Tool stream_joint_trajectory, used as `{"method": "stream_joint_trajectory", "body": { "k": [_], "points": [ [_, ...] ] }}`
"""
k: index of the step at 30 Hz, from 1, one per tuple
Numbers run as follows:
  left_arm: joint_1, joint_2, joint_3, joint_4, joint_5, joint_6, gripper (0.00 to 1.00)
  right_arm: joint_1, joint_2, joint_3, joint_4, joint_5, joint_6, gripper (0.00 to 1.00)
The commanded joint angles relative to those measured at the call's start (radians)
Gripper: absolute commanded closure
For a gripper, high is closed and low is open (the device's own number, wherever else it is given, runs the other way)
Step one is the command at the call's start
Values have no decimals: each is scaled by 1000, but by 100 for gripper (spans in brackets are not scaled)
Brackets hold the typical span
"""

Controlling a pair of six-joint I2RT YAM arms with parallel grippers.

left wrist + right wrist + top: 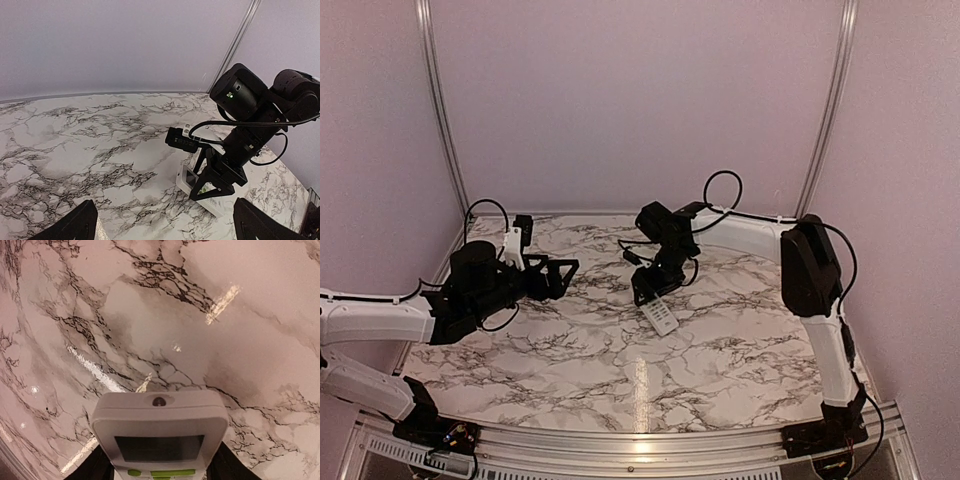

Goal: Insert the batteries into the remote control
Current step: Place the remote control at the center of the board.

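Squarely, right end effector clasps remote control (both sides).

Surface: smooth glossy marble-look top, white with dark veins, light streaks mirrored in it; dull silver metal rail along its near edge, and the walls around it are matt, pale and plain. Remote control, near the surface's centre: smooth white plastic with a slight sheen, a dark glossy window and green buttons. Left gripper and right gripper: matt black plastic; arm shells smooth white plastic, cables black, rubbery-looking.
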Motion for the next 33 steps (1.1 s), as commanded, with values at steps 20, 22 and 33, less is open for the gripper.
{"method": "stream_joint_trajectory", "body": {
  "k": [20,22,33],
  "points": [
    [51,15,-52,76,99,18,1,7,103,125,-14,-82,47,18],
    [51,8,-50,72,109,10,1,7,65,100,9,-102,49,11],
    [51,-51,-48,34,145,-28,1,-64,-222,-298,235,-186,66,12]
  ]
}}
